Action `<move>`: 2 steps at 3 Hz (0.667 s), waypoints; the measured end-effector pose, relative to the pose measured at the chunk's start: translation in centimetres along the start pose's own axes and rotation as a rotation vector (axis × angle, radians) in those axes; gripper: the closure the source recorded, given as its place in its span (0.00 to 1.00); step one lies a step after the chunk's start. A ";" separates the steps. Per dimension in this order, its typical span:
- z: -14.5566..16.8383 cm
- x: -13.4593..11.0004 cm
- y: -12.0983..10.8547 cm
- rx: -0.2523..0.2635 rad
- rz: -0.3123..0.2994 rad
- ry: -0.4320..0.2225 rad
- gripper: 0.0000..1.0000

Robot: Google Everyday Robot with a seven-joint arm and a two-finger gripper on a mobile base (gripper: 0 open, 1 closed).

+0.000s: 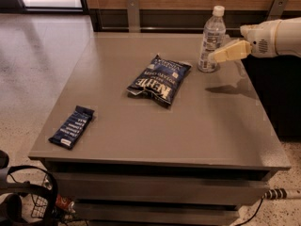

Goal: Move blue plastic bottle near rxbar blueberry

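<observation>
The blue plastic bottle (211, 40), clear with a white cap and white label, stands upright near the far right of the grey table (197, 126). My gripper (225, 53), cream-coloured on a white arm, reaches in from the right at the height of the bottle's lower half. Its tip is at the bottle's right side, touching it or nearly so. The rxbar blueberry (72, 126), a small flat dark-blue wrapper with white text, lies near the front left edge of the table, far from the bottle.
A crinkled dark-blue Kettle chip bag (159, 80) lies in the middle of the table, between the bottle and the bar. A wooden wall with metal brackets (133, 13) runs behind the table. Black cables and a wire basket (28, 201) sit on the floor at front left.
</observation>
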State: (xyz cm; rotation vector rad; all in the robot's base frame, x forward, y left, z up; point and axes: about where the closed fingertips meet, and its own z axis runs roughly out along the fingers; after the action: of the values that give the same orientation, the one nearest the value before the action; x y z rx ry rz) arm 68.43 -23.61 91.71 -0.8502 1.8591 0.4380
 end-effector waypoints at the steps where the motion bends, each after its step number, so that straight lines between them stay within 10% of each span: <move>1: 2.2 1.2 -2.0 0.013 0.042 -0.089 0.00; 2: 4.0 1.5 -3.5 0.020 0.068 -0.187 0.00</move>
State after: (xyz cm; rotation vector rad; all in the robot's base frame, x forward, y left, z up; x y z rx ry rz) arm 73.20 -24.04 88.90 -0.7090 1.7201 0.5224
